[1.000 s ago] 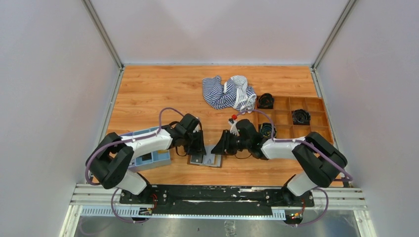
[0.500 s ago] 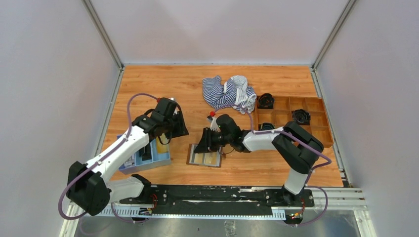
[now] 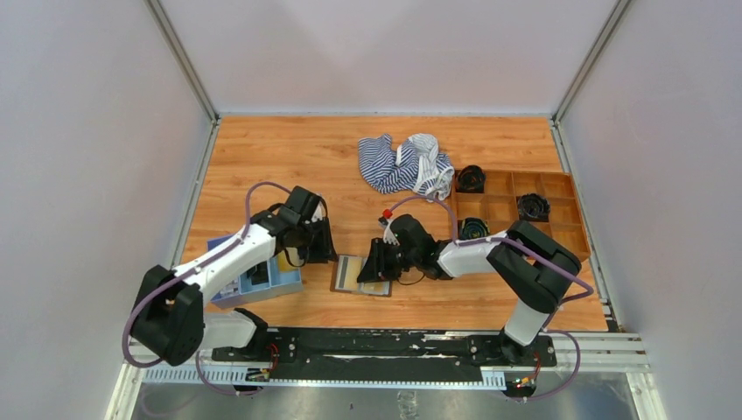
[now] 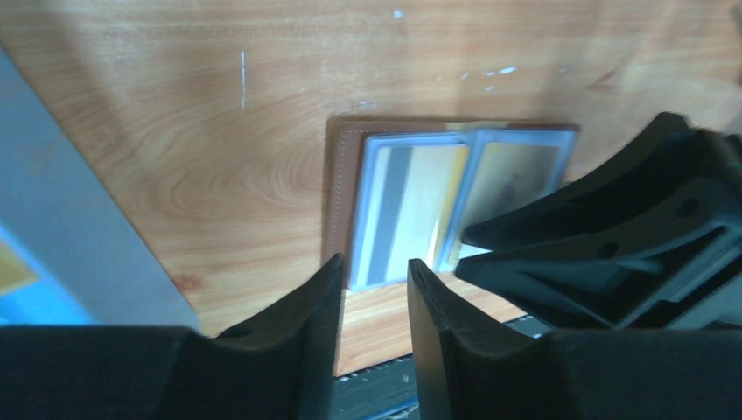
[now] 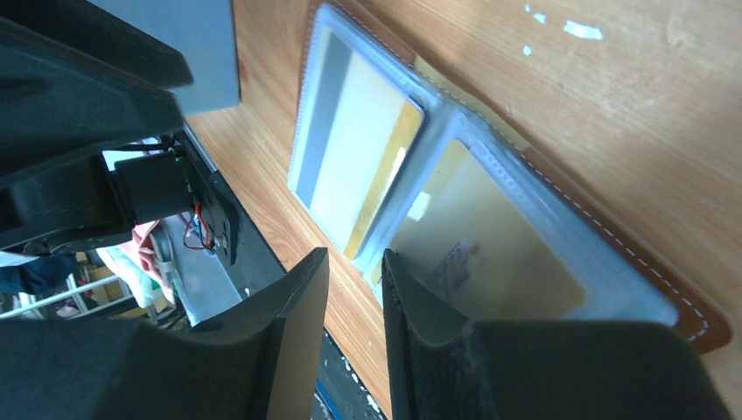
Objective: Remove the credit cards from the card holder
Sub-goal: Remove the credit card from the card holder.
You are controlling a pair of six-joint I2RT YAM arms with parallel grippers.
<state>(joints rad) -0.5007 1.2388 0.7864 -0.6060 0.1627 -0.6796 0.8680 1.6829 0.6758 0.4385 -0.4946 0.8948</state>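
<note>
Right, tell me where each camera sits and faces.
Top external: high behind the robot, looking down at the table; left arm and right arm show.
Left wrist: on the left arm, looking down at the open card holder; left pincer shows.
Right wrist: on the right arm, looking down; right pincer shows.
Shared: all three see the card holder.
</note>
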